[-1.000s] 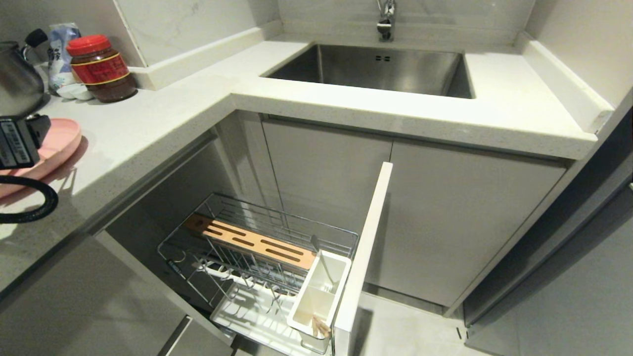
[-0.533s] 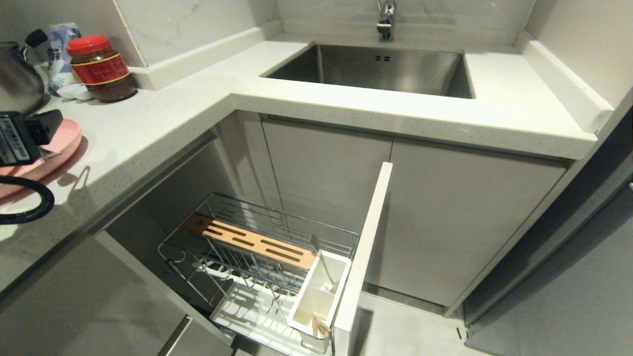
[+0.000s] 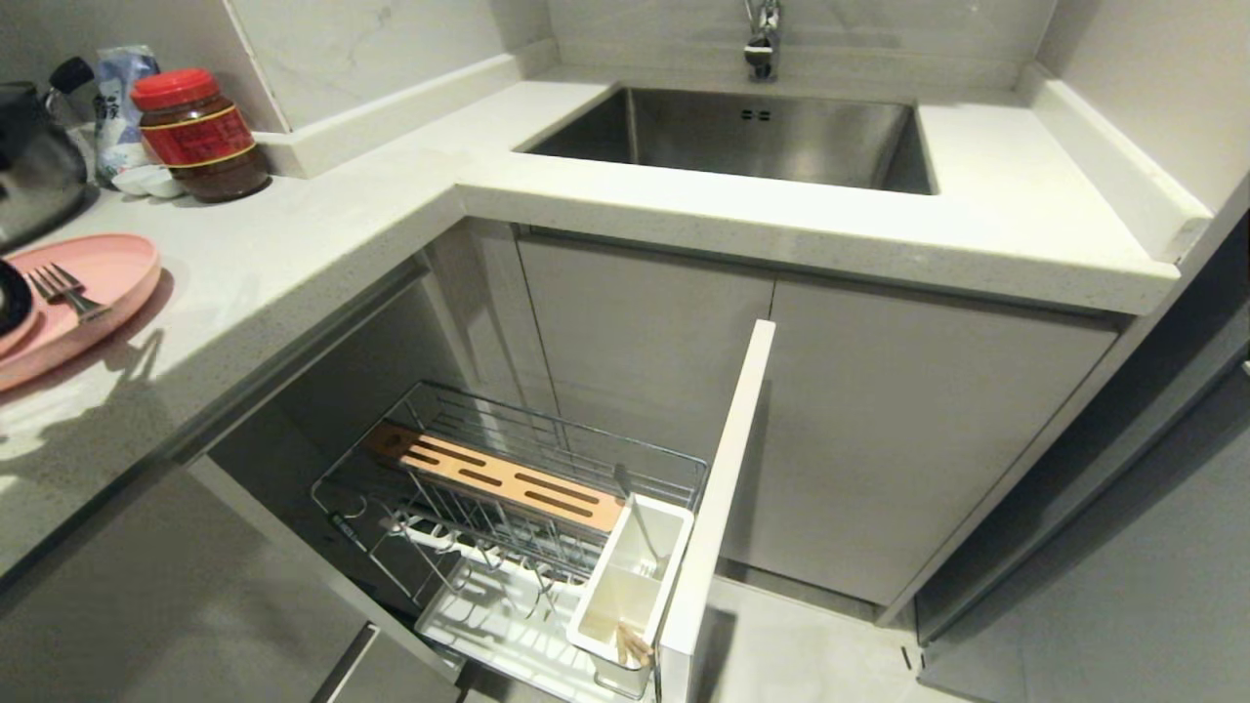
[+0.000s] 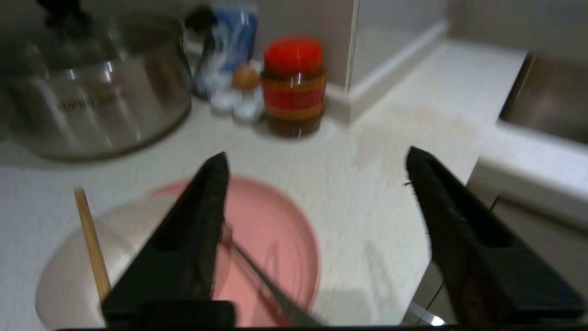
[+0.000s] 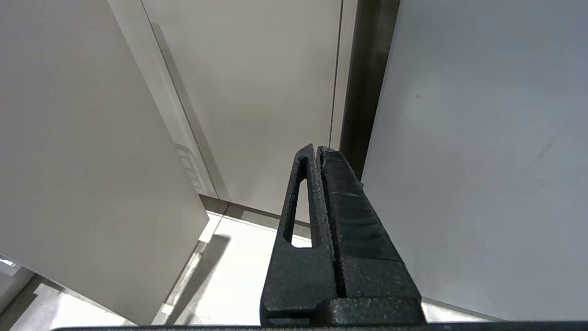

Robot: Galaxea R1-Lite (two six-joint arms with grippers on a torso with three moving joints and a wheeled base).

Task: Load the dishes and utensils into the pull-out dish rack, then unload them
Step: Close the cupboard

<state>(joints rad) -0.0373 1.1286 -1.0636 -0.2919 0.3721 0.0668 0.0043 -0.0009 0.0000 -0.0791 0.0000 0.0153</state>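
1. Since the earlier head views, the left arm has left that picture; its black body no longer covers the pink plate (image 3: 93, 293), which now shows bare with a fork (image 3: 66, 291) lying on it.
2. Seen from its own wrist camera, the left gripper (image 4: 317, 170) hangs above the counter (image 3: 322, 215) with its claws spread wide and nothing between them. The picture is blurred.
3. Below it in that view lie the plate (image 4: 280, 239), the cream bowl (image 4: 69, 271) partly cut off by the frame's edge, one chopstick (image 4: 92, 243) standing across the bowl, and a metal utensil (image 4: 262, 280) whose far end hides behind the near finger.
4. On the far left of the counter stand a steel pot (image 3: 34, 161), cut by the frame, a red-lidded jar (image 3: 195, 132) and a blue packet (image 3: 112, 98); small white things beside the jar are too small to name.
5. The pull-out dish rack (image 3: 508, 508) stands drawn out under the counter, its white front panel (image 3: 718, 488) on the right.
6. Its white cutlery box (image 3: 630, 576) holds a slim metal piece at the far end and wooden tips at the near end; how many I cannot tell.
7. The drip tray (image 3: 488, 625) is partly hidden by wires.
8. The right gripper (image 5: 317, 151) is clenched, empty, facing cabinet doors (image 5: 257, 92) and floor (image 5: 229, 276), and is outside the head view.
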